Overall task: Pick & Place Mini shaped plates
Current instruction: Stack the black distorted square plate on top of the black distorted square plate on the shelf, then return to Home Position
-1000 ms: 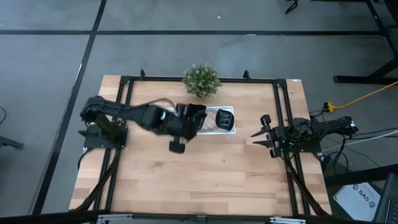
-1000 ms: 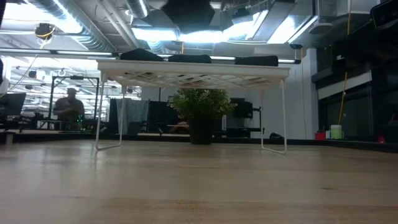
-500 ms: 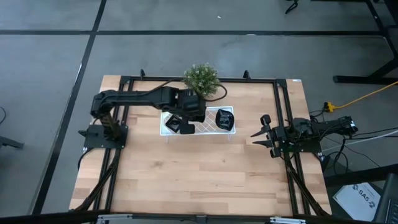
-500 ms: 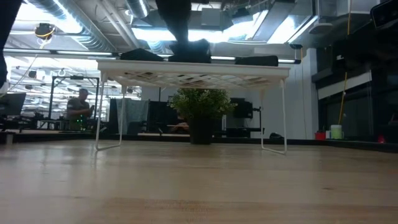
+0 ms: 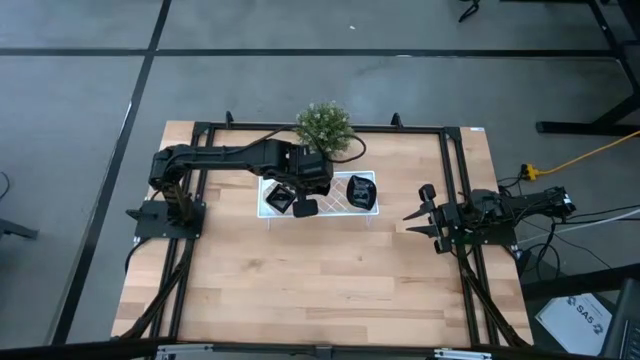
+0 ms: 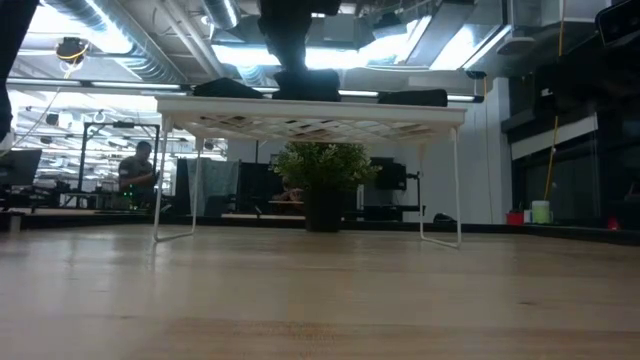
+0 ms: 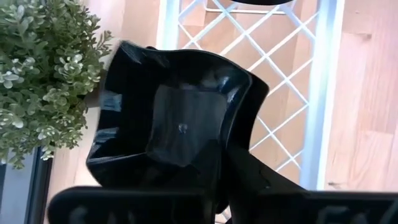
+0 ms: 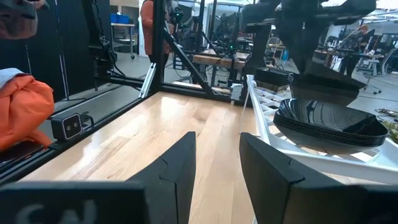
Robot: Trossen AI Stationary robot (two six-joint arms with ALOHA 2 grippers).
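A long white lattice tray (image 5: 268,208) stands on thin legs (image 6: 157,190) at mid-table, in front of a potted plant (image 5: 324,127). Black glossy mini plates lie on it: a pile at its right end (image 5: 360,190), more at its left end (image 6: 228,88). My left gripper (image 5: 303,198) reaches down over the tray's middle, shut on one squarish wavy-rimmed plate (image 7: 180,118). That plate sits low over the tray (image 6: 305,83); whether it rests on a plate below, I cannot tell. My right gripper (image 5: 415,215) waits at the table's right edge, open and empty (image 8: 214,168). My left gripper holds the black plate by one side of its rim (image 7: 217,165), the fingers (image 7: 249,180) coming steeply from above. The plate's hollow side faces up toward the wrist. The fingers themselves hide how the rim lies between them.
The plant stands right behind the tray's far side. Black frame rails (image 5: 455,180) run along the table's edges. Bare wood (image 5: 320,280) stretches from the tray to the near edge. A person (image 6: 138,170) stands far off in the room.
My left gripper has swung with the plate from the tray's near side toward the far edge and the plant, sinking over the tray's middle and rolling somewhat. In the last half second it has almost held still. The plate now stands at the height of the other piles.
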